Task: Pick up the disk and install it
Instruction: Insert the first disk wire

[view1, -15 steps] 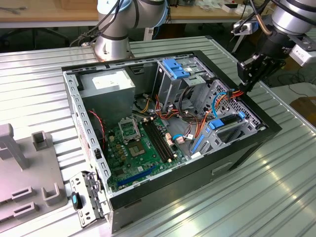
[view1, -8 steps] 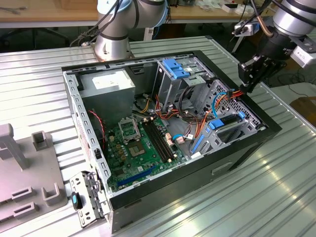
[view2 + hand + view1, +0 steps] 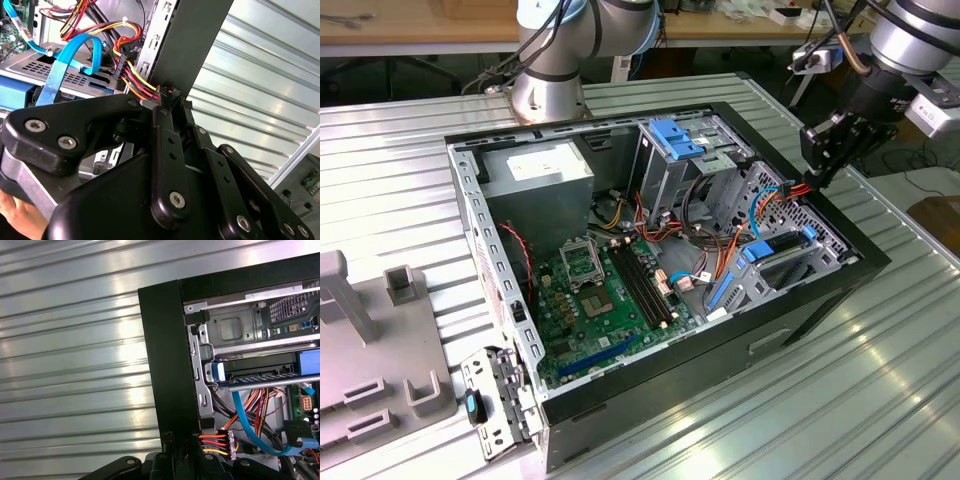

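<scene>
An open black computer case lies on its side on the ribbed metal bench, with its green motherboard and grey power supply exposed. The disk sits flat in the low grey bay at the corner of the case toward the exterior view's right. It is a dark slab framed by blue rail, and in the first wrist view its blue end tab shows just inside the black case wall. The tool hangs over that same corner, above the case rim and apart from the disk. In both wrist views its black tip sits right at the edge of the case wall, beside a bundle of red, yellow and black power wires ending in a black connector. The tool is slightly apart. A light blue flat cable loops over the perforated grey plate above the disk. Farther into the case, 2 blue brackets top the upright grey cage. A grey fixture block rests on the bench at the exterior view's left.
</scene>
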Tool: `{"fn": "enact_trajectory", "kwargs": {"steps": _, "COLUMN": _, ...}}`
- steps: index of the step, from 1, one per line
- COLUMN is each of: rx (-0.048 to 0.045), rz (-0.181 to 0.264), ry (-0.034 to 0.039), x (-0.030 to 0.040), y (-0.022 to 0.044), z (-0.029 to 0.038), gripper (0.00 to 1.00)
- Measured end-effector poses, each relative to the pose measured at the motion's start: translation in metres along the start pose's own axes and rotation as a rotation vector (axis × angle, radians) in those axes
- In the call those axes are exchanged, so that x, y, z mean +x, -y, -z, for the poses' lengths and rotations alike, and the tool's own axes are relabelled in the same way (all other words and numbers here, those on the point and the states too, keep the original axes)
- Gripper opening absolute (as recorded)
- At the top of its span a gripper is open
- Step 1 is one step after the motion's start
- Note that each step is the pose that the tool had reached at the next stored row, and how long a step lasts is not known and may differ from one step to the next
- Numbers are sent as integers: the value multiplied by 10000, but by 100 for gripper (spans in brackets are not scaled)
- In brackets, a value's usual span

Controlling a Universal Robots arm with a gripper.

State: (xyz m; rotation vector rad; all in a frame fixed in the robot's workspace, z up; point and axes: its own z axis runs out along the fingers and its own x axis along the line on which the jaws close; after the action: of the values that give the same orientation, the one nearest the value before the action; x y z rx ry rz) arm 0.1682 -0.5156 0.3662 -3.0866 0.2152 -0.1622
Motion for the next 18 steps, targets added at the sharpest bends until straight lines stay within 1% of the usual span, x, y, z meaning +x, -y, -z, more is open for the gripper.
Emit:
{"fn": "enact_trajectory", "kwargs": {"steps": 4, "rx": -1, "rz": 0, "ry": 0, "x": 0, "y": 2, "z": -1, "gripper": 25}}
{"fn": "enact_trajectory", "kwargs": {"steps": 5, "rx": -2, "rz": 1, "ry": -1, "x": 0, "y": 2, "z": -1, "gripper": 24}}
{"fn": "enact_trajectory", "kwargs": {"steps": 6, "rx": -2, "rz": 0, "ry": -1, "x": 0, "y": 2, "z": -2, "gripper": 17}}
{"fn": "enact_trajectory", "kwargs": {"steps": 7, "rx": -2, "rz": 1, "ry": -1, "x": 0, "y": 2, "z": -2, "gripper": 16}}
{"fn": "enact_trajectory", "kwargs": {"steps": 10, "rx": 0, "rz": 0, "ry": 0, "x": 1, "y": 2, "z": 5, "gripper": 16}}
{"fn": "enact_trajectory", "kwargs": {"steps": 13, "rx": -3, "rz": 1, "ry": 0, "x": 6, "y": 4, "z": 53, "gripper": 16}}
{"fn": "enact_trajectory", "kwargs": {"steps": 18, "rx": -9, "rz": 2, "ry": 0, "x": 7, "y": 5, "z": 59, "gripper": 16}}
